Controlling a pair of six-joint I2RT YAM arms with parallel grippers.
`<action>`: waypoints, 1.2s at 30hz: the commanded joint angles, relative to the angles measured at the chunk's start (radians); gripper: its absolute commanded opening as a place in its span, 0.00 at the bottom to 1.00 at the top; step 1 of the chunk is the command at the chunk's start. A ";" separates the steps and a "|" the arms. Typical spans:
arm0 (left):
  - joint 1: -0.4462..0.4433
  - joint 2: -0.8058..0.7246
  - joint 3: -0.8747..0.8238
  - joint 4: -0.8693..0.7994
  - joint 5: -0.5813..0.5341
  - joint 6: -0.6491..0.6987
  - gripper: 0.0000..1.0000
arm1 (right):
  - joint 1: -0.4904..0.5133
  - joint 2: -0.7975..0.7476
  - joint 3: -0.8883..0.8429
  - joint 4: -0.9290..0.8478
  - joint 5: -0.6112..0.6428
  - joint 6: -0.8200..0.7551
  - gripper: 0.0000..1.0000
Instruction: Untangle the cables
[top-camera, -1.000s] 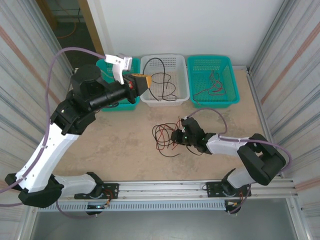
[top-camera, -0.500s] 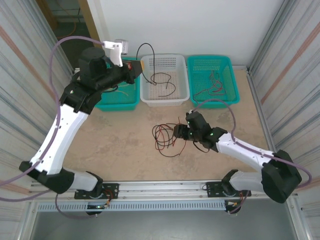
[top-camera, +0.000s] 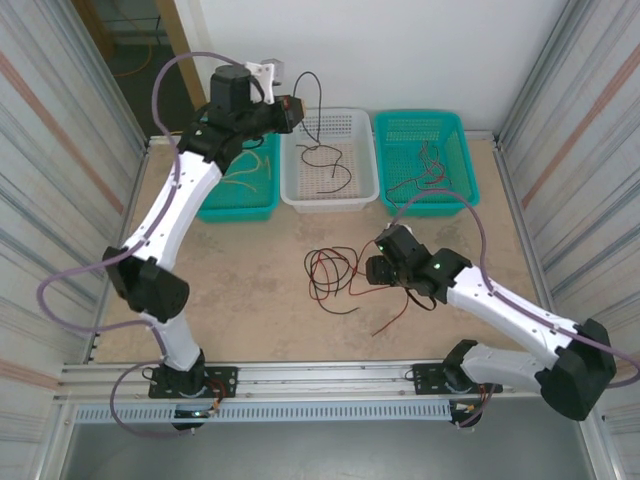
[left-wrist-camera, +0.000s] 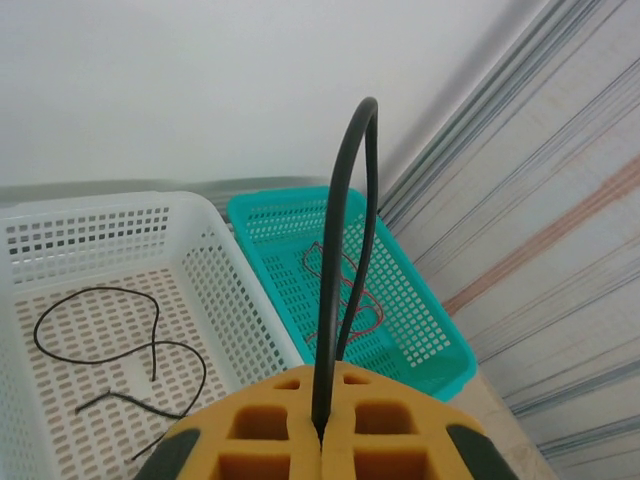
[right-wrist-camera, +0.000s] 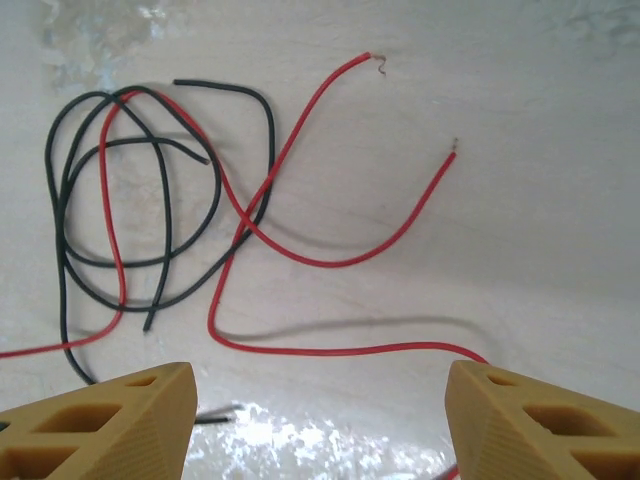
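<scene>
Top external: left gripper (top-camera: 294, 104) lowers a black cable (top-camera: 312, 88) over the far white basket (top-camera: 292, 192), probably to sort it. The remaining cables (top-camera: 335, 272) lie mid-table beside the right gripper (top-camera: 373, 270).
Left wrist: the left gripper (left-wrist-camera: 322, 440) is pressed together, pinching the black cable (left-wrist-camera: 345, 250).
Right wrist: the right gripper (right-wrist-camera: 320, 400) is spread above the cables (right-wrist-camera: 150, 200), whose crossings show plainly.

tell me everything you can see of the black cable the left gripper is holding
The black cable is a thin, smooth, dark insulated wire, pinched between the shut yellow fingers of the left gripper. It stands up from them, bends over in a tight hairpin and drops back down; its free end is hidden behind the fingers. Seen from above, it hangs in the air over the back left of the white basket, and as far as shows it touches only the fingers.
</scene>
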 joint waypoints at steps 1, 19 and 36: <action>0.009 0.086 0.115 0.034 0.022 -0.016 0.00 | 0.017 -0.062 0.044 -0.127 0.092 0.029 0.66; 0.007 0.368 0.300 -0.054 -0.012 0.025 0.99 | -0.039 -0.153 0.070 -0.146 0.072 0.043 0.69; -0.079 -0.494 -0.807 0.130 -0.024 0.123 0.82 | -0.129 0.090 0.072 0.166 -0.186 -0.016 0.69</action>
